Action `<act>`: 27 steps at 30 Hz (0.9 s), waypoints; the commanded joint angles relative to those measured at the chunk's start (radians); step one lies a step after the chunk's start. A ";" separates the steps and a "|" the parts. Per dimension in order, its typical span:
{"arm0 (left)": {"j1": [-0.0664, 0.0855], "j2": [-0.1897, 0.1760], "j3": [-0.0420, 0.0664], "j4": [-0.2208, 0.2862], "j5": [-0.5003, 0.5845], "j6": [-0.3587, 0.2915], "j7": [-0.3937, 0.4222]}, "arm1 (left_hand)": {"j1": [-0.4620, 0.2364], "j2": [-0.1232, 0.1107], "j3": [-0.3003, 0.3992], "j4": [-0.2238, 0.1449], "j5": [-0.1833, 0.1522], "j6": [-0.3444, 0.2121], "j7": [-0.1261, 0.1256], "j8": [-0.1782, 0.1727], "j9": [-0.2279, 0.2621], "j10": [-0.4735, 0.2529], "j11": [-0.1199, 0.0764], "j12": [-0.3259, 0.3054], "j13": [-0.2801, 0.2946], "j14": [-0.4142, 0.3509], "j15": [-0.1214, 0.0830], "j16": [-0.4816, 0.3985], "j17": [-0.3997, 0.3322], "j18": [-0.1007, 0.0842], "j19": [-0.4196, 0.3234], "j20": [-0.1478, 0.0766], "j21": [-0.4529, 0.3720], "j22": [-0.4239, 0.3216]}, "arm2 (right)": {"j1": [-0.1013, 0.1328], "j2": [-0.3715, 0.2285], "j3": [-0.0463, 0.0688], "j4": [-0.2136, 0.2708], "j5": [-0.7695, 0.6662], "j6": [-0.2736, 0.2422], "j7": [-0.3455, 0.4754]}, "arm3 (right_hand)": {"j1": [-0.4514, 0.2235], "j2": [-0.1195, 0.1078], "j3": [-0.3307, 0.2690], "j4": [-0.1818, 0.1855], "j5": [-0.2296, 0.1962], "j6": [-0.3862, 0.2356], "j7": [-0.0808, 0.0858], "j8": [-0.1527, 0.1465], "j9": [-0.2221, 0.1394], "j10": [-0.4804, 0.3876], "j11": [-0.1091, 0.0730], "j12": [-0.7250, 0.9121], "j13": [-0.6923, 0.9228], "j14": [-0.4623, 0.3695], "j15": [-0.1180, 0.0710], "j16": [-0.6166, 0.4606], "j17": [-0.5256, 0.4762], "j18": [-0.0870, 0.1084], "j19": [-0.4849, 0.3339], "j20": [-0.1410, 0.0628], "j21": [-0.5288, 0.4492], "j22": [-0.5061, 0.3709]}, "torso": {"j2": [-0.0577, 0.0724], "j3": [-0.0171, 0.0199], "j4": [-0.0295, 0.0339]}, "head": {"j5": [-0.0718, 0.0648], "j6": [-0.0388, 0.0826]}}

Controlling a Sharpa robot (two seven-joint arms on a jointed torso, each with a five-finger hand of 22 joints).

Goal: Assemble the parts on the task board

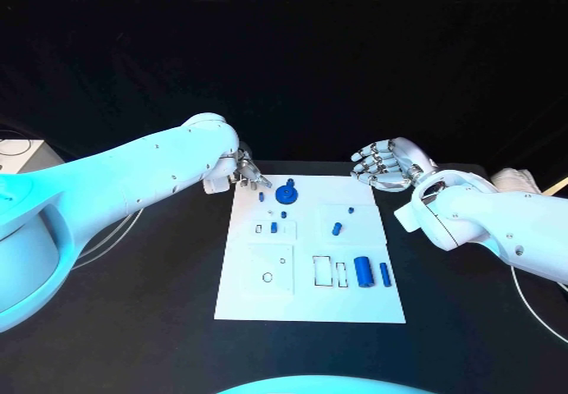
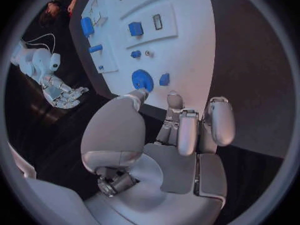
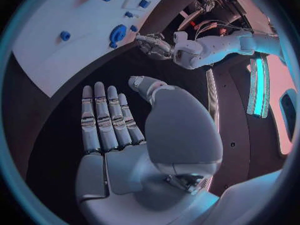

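At the board's (image 1: 310, 304) far edge our left hand (image 1: 245, 172) hovers, fingers spread, holding nothing, near the round part (image 1: 286, 195); our right hand (image 1: 387, 164) is open over bare table (image 1: 118, 328).

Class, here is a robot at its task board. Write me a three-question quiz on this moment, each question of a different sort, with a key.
1. True or false: the left hand holds the round blue gear.
2. Which hand is nearer the gear? A) left B) right
3. Fill in: the two blue cylinders lie on the white ____.

Key: 1 false, the hand's fingertips are beside the gear at the board's far edge, holding nothing; 2 A; 3 task board.
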 commanded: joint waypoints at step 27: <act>-0.015 0.026 -0.007 -0.055 0.036 0.059 0.027 | 0.052 0.056 0.017 -0.006 0.005 0.034 -0.011 0.027 0.009 0.021 -0.015 0.005 0.020 0.061 -0.014 0.007 0.154 0.003 0.009 -0.011 0.001 0.012 | 0.002 0.005 0.000 0.006 -0.003 0.005 0.014 | -0.008 -0.002 0.002 -0.010 0.008 0.006 0.056 -0.003 -0.002 0.000 0.004 0.005 -0.004 0.000 0.002 -0.008 -0.003 0.014 -0.008 -0.001 -0.001 -0.005 | 0.001 -0.0005 -0.0001 | 0.000 -0.007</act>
